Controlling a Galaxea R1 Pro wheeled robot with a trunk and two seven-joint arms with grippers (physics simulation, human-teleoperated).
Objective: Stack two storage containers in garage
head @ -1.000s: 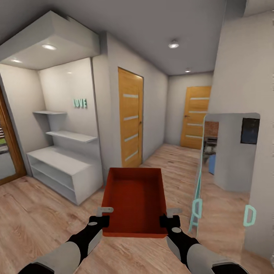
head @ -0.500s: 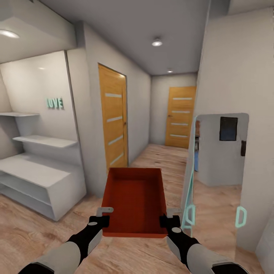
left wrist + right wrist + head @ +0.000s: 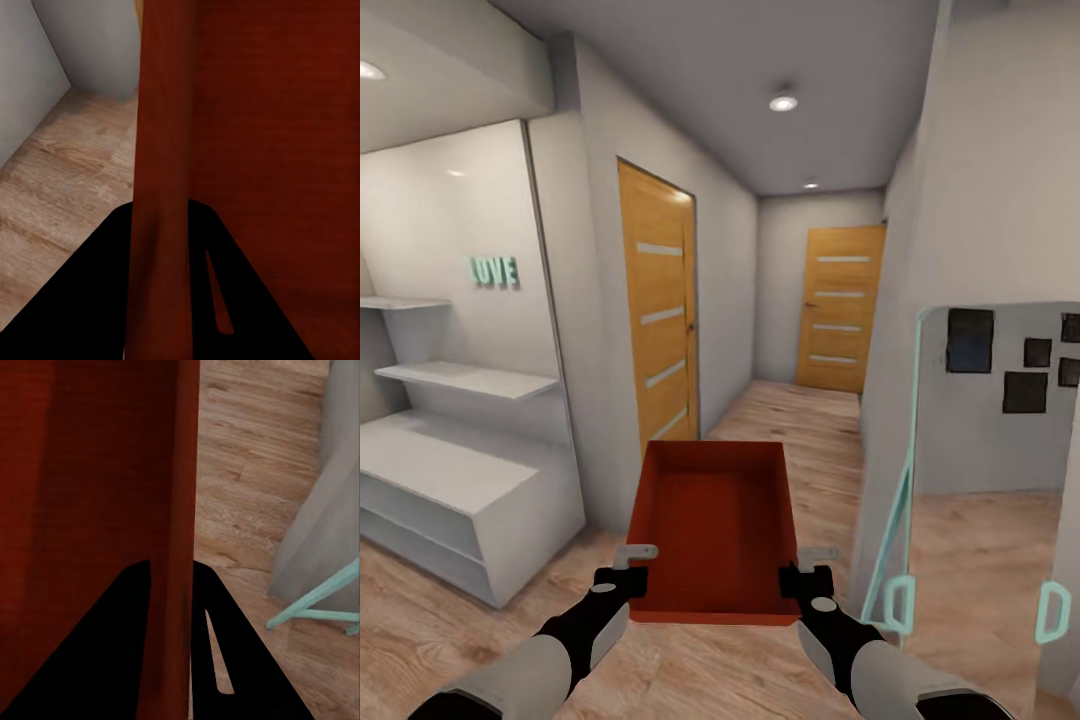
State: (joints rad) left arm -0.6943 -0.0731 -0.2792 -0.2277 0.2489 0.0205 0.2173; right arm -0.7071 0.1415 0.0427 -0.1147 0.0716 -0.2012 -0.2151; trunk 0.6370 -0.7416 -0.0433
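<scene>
Swinging right, the camera now faces down the hallway; the bin [image 3: 712, 530] sits unchanged between both arms. Left fingers [image 3: 630, 568] and right fingers [image 3: 808, 570] each clamp a side wall. Garage not reached; neither bin placed, stacking still ahead.
</scene>
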